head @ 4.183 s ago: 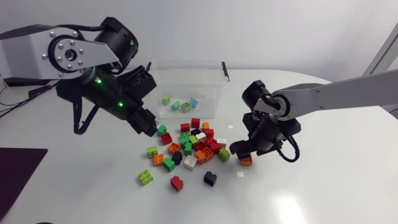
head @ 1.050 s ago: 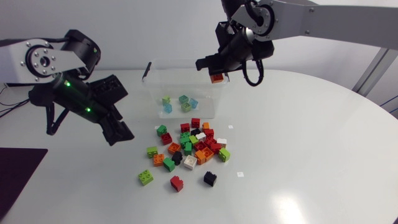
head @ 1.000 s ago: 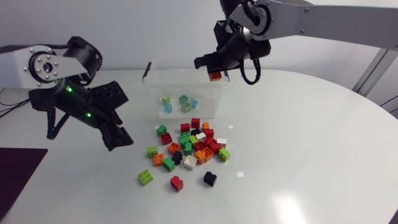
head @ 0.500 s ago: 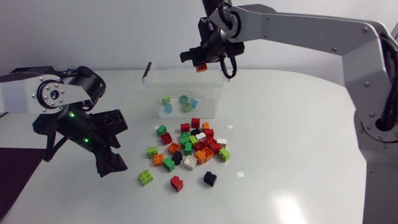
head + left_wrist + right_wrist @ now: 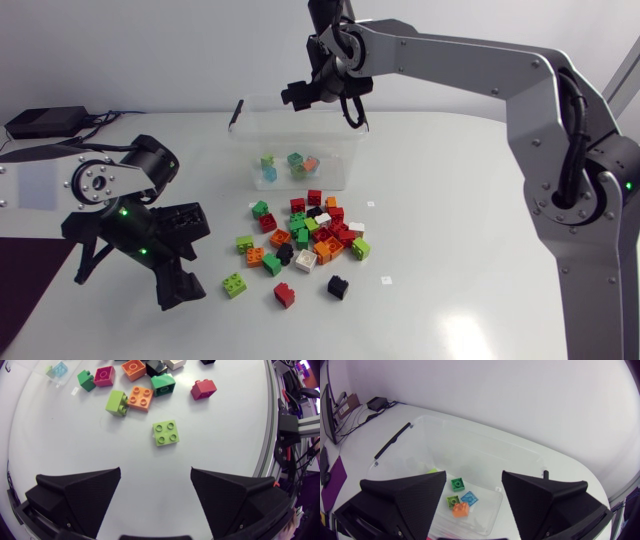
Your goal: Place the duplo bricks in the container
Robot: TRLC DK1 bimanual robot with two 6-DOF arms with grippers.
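The clear container [image 5: 343,150] stands at the back of the table with a few bricks in it, among them an orange brick [image 5: 312,162]. My right gripper [image 5: 300,98] hangs open above its far rim. In the right wrist view the open gripper [image 5: 472,480] looks down into the container [image 5: 485,452], where the orange brick [image 5: 460,509] lies beside green and blue ones. A pile of duplo bricks [image 5: 305,235] lies in front of the container. My left gripper [image 5: 190,260] is low at the front left, open and empty [image 5: 155,472], with a lime brick [image 5: 165,433] [image 5: 234,285] just ahead of it.
A red brick [image 5: 284,294] and a black brick [image 5: 338,287] lie apart from the pile at the front. The table's edge [image 5: 267,435] runs close beside my left gripper. A black box [image 5: 45,122] with cables sits at the back left.
My right gripper has opened and the orange brick has dropped into the container. The right arm rose and moved across to above the container. The left arm came down and forward toward the lime brick.
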